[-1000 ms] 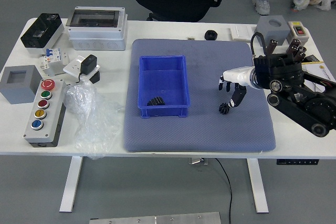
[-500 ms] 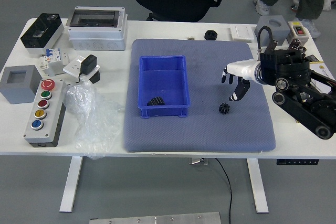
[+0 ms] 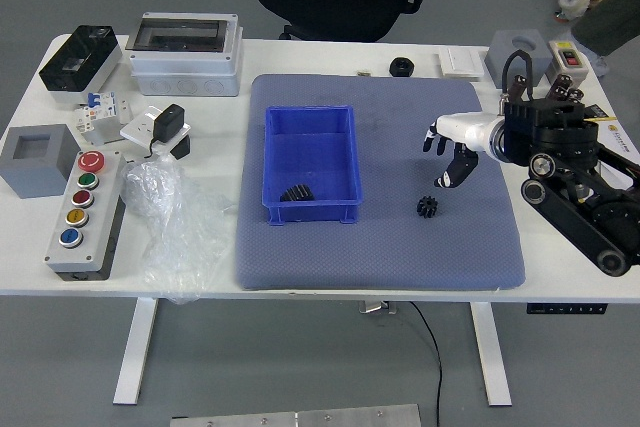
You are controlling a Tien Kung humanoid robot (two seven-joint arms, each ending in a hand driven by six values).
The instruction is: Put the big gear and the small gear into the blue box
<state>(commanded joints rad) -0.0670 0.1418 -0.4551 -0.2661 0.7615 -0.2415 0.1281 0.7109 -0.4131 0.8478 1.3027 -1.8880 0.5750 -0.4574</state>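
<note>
My right hand point(image 3: 441, 160) hovers over the right part of the grey-blue mat, its black fingers spread and holding nothing. Just below its fingertips, a small black gear point(image 3: 427, 207) lies on the mat, apart from the hand. The blue box point(image 3: 312, 212) stands on the mat's left half. Inside it, near the front wall, rests a black toothed gear point(image 3: 297, 193), larger than the one on the mat. The left hand is out of view.
A button panel point(image 3: 87, 217), crumpled clear plastic point(image 3: 175, 222) and grey block point(image 3: 40, 160) occupy the left side. At the back are a grey-white case point(image 3: 186, 72) and black round part point(image 3: 402, 67). A person's leg point(image 3: 612, 17) shows at top right.
My right hand has moved slightly back and right, away from the small gear, which has stayed on the mat. The person's legs at the top right have shifted rightward.
</note>
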